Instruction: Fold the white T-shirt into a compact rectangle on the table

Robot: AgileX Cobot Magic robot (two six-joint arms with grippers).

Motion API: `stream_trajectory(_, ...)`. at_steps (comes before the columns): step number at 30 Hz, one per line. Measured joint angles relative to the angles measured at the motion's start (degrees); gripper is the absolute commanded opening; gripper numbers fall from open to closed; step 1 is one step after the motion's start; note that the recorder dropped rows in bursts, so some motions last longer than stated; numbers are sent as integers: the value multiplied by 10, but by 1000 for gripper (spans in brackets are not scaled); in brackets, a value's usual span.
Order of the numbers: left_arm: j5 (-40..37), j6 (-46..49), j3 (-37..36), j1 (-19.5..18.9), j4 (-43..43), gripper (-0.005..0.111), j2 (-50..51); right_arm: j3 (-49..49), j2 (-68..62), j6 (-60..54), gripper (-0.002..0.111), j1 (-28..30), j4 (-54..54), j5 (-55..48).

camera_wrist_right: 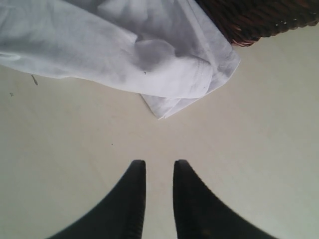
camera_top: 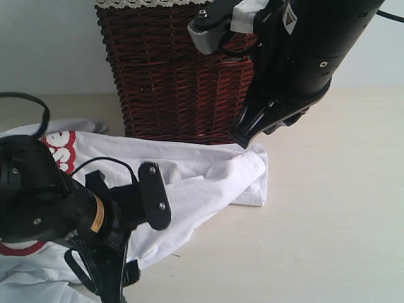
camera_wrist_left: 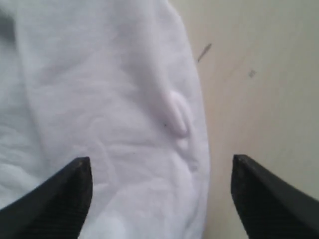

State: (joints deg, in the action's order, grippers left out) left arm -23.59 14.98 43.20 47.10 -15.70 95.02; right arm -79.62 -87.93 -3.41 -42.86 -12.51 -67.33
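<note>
The white T-shirt lies crumpled on the table, from the left edge to a bunched corner in front of the basket. Part of its red band with white letters shows at the left. My left gripper hangs wide open over the shirt's outer edge, cloth under one finger and bare table under the other. My right gripper is over bare table just short of the bunched corner, jaws a narrow gap apart, nothing between them.
A dark red-brown wicker basket with a lace-trimmed liner stands at the back, right behind the shirt; its base shows in the right wrist view. Bare table runs to the right and front. The right arm leans in front of the basket.
</note>
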Motion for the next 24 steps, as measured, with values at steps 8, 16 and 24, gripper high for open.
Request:
stream_trajectory(8,80,-135,-4,25,-169,75,61,0,0,0,20,0,0,0)
stream_trajectory(16,35,-498,1,23,-561,14,105,0,0,0,20,0,4,0)
stream_trajectory(24,-30,-484,-4,145,-504,0,48,0,0,0,20,0,4,-1)
